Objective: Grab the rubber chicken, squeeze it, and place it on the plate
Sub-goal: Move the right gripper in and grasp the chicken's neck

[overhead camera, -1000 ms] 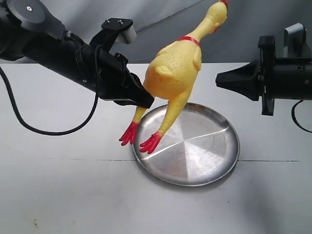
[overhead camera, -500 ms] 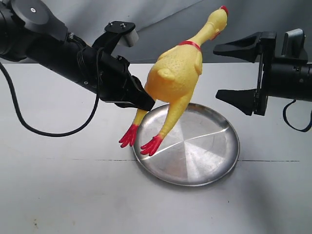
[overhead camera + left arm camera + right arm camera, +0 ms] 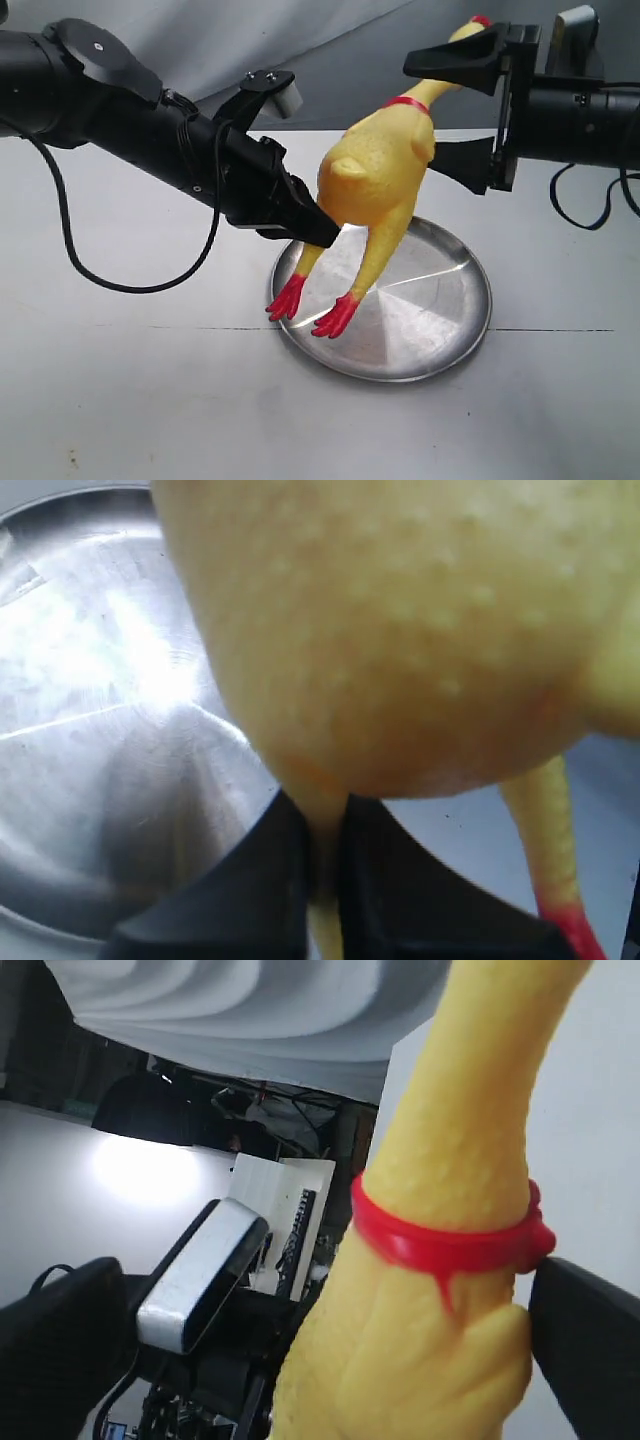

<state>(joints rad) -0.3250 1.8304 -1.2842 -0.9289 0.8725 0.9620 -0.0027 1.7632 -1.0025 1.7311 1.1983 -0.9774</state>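
Above the left half of the plate (image 3: 440, 345), the rubber chicken (image 3: 375, 170) hung clear of the worktop (image 3: 150, 390). Its long axis slanted from the red feet at lower centre of the exterior view up to the head at upper right. The left fingers (image 3: 295, 215) were clamped on it low down, where a leg meets the body, as the left wrist view confirmed (image 3: 250, 890). The right fingers (image 3: 450, 65) stood spread wide, one above and one below the thin neck near the red band, so the neck lay between them. In the right wrist view one finger (image 3: 590, 1340) sat just beside the shoulder under the band; contact could not be told. The squeeze probably turned on that straddle: the right arm was the nearer free one, its closing line crossing the neck rather than the fat body. Counted: one chicken, one plate, two arms.
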